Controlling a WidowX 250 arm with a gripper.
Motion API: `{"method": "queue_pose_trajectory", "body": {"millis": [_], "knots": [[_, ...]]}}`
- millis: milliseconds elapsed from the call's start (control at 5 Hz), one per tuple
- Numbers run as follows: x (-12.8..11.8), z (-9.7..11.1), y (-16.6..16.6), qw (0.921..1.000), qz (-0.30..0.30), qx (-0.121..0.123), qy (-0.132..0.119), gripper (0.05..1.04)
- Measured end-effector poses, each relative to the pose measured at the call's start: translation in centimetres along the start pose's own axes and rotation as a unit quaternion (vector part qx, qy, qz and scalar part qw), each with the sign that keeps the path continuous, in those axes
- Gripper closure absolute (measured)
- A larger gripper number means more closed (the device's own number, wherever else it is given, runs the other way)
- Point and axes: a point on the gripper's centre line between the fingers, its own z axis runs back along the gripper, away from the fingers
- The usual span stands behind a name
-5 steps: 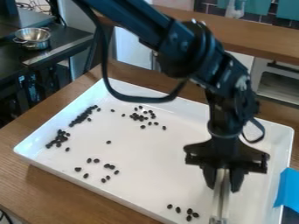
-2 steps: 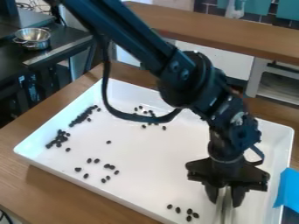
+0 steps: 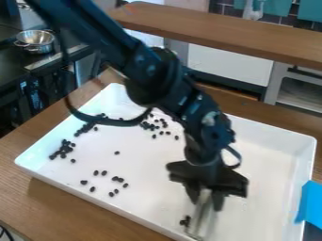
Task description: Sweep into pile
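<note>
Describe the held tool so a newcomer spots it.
On the wooden table, find the white tray, then the black gripper over its near right part. The tool is the pale, narrow strip angling down from the gripper, beside a bean clump. Unlike the dark beans, it is long and light.

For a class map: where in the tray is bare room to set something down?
Bare: the tray between the hand and the picture's right wall; also mid-tray, between upper beans and lower beans. Crowded: bean clusters at picture left, and beside the tool.
</note>
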Motion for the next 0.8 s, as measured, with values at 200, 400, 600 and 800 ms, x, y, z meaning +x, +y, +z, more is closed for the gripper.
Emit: {"method": "queue_pose_trajectory", "body": {"millis": [200,400,600,800], "knots": [[0.7,-0.1,2.9,0.9991,-0.022,0.037,-0.001,0.702],[1.7,-0.3,5.3,0.9968,-0.04,0.068,-0.014,0.702],[2.7,-0.2,8.4,0.9938,-0.045,0.099,-0.022,0.703],[3.0,-0.1,11.4,0.9894,-0.068,0.127,-0.019,0.703]]}}
